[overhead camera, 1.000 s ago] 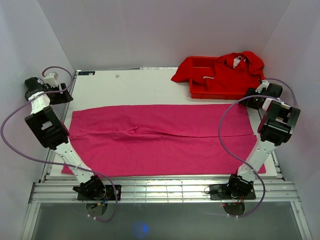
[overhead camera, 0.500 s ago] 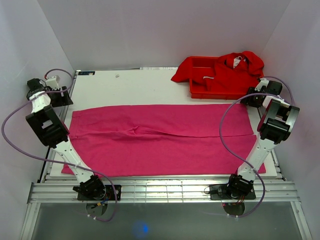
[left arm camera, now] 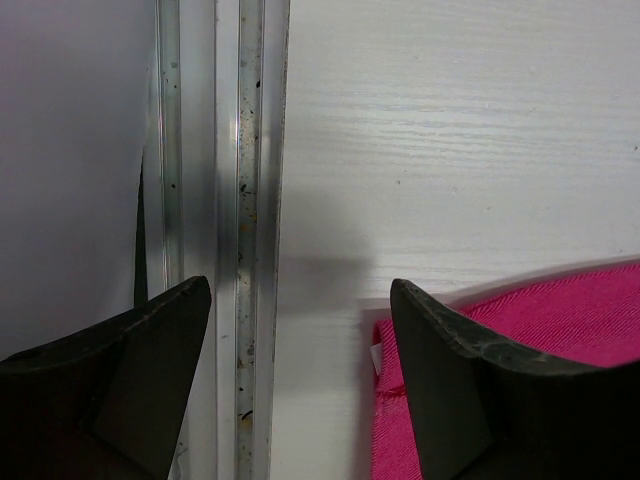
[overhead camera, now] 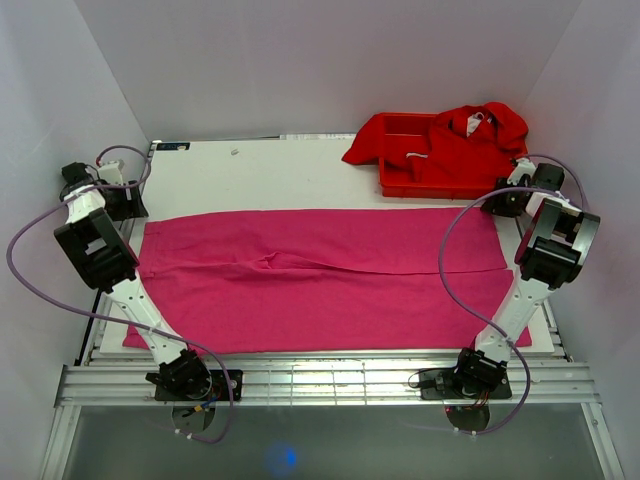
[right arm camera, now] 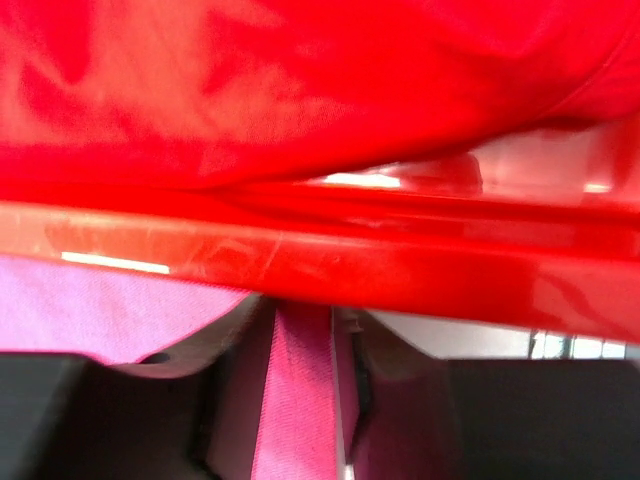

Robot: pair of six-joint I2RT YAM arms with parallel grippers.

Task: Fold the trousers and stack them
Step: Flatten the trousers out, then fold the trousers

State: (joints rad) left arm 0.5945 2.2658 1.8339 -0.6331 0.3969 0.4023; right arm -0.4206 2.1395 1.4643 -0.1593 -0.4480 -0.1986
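The magenta-pink trousers (overhead camera: 320, 280) lie spread flat across the white table, legs side by side. My left gripper (overhead camera: 120, 198) is open at their far left corner. In the left wrist view (left arm camera: 300, 295) its jaws stand wide apart, the right finger over the fabric corner (left arm camera: 560, 315), the left finger over the table's metal rail. My right gripper (overhead camera: 505, 200) is at the far right corner, against the red tray. In the right wrist view (right arm camera: 300, 335) its fingers stand close together with a strip of the pink fabric (right arm camera: 295, 400) between them.
A red plastic tray (overhead camera: 440, 186) stands at the back right with bright red garments (overhead camera: 470, 135) heaped in and over it; its rim (right arm camera: 350, 265) fills the right wrist view just ahead of the fingers. A metal rail (left arm camera: 245, 200) runs along the table's left edge.
My left gripper has come down towards the trousers' far left corner. My right gripper has shifted slightly towards the tray. The trousers have not moved.
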